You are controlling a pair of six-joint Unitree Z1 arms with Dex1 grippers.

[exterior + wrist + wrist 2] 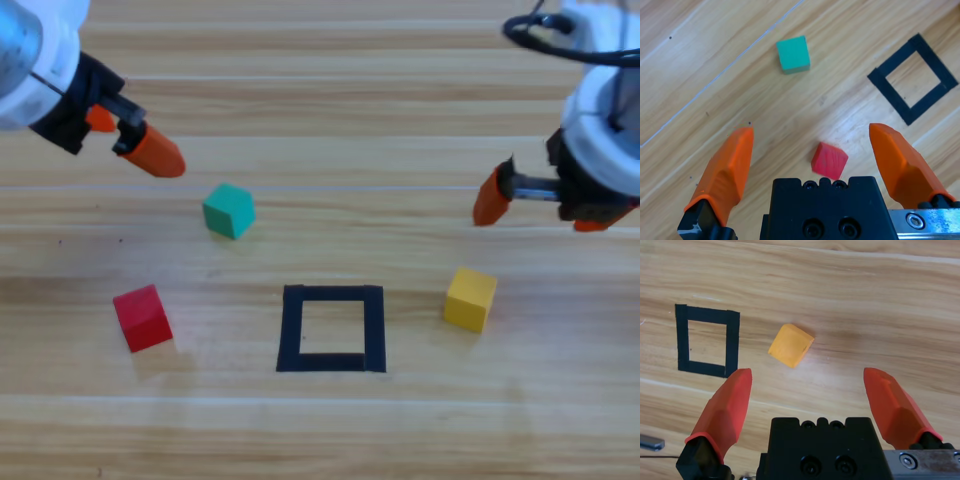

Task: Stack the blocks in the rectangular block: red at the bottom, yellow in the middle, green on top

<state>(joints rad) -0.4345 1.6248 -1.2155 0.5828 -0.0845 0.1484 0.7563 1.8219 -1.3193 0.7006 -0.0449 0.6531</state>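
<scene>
- Tape rectangle [331, 328] near centre, only wood inside.
- Red cube [143, 317] left of it; yellow cube [471, 298] right.
- Teal-green cube [229, 209] farther, left.
- Left gripper [810, 137] far left, right gripper [807, 377] far right: jaws spread, nothing held.

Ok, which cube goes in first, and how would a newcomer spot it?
Start at the black tape rectangle in the middle of the table. Look to its left: the red cube sits alone on bare wood. The teal-green cube lies farther up, the yellow cube right of the tape.
</scene>
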